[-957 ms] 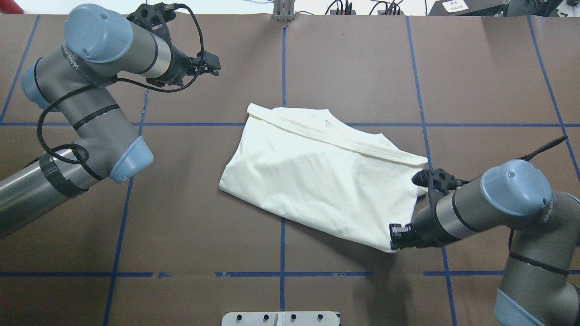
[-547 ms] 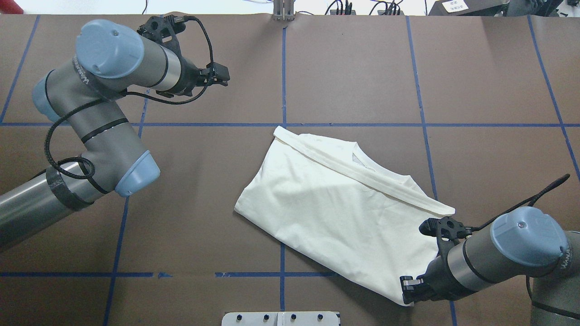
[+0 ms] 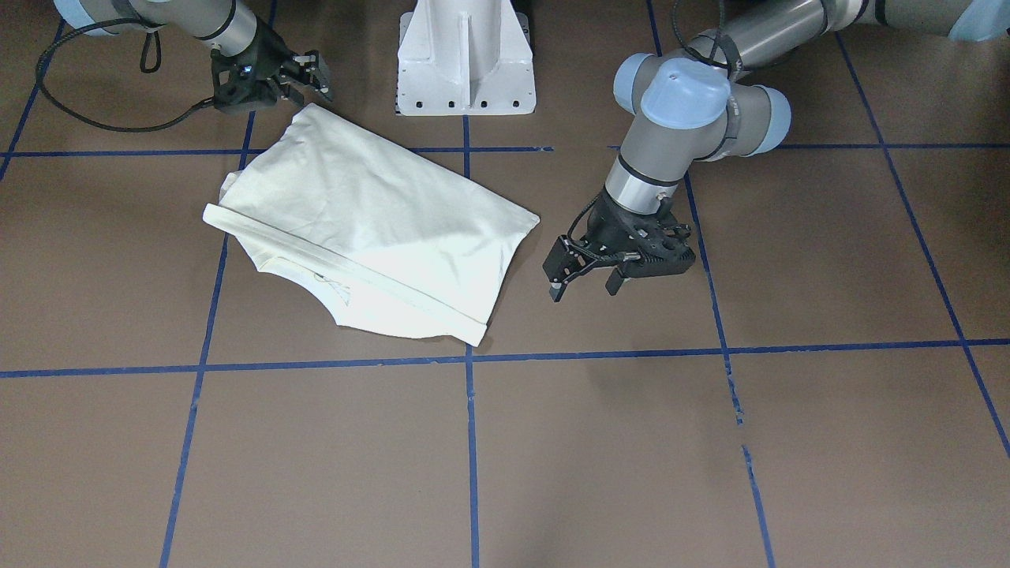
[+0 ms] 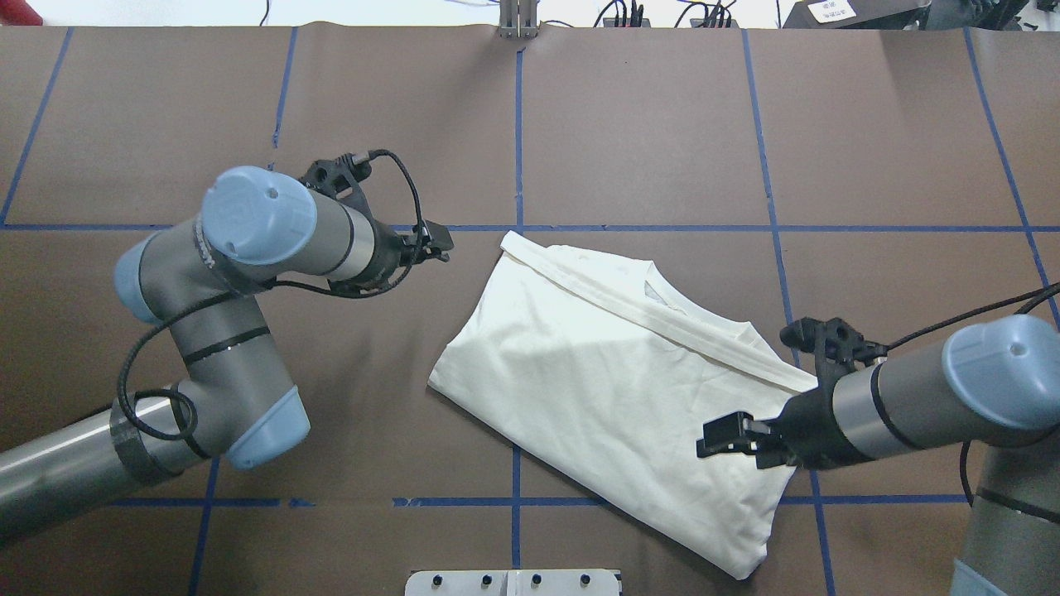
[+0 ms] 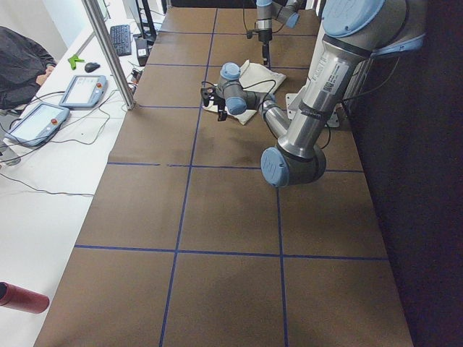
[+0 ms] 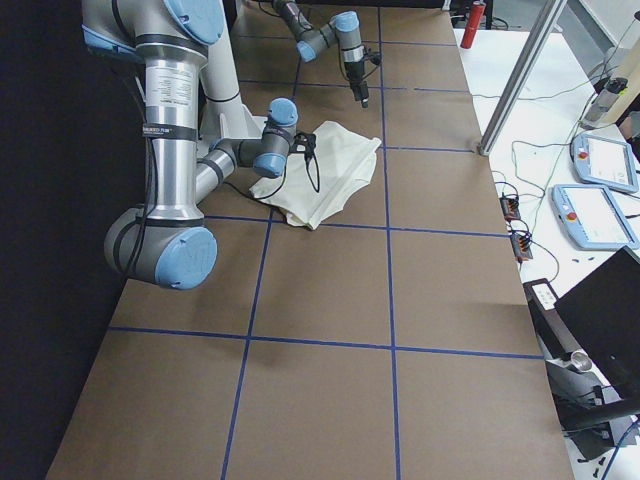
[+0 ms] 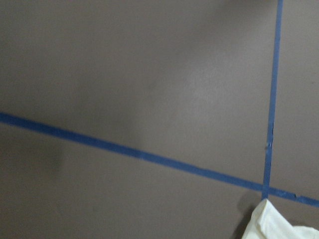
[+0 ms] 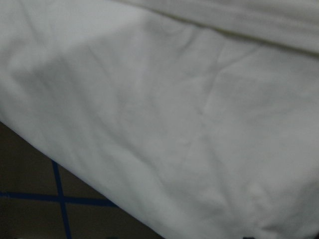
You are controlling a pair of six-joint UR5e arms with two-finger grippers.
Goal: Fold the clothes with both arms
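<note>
The brown bench (image 4: pixel 662 124) is cut into squares by blue tape (image 4: pixel 518 124). The shirt (image 4: pixel 613 381) lies folded on its near half, right of centre. Its plain white side is up and the neckline (image 4: pixel 658 291) sits by the far fold.

My right hand (image 4: pixel 710 436) hangs over the shirt's right end. From overhead its fingers look parted and grip nothing. Whether they touch the cloth I cannot tell, since that wrist camera sees mostly white fabric and no fingers.

My left hand (image 3: pixel 582 285) is clearest from the front. There it points down over bare bench with its fingers spread wide, just right of the shirt and apart from it. Overhead it is also in clear view. Its wrist camera sees tape lines and one shirt corner (image 7: pixel 279 224).
</note>
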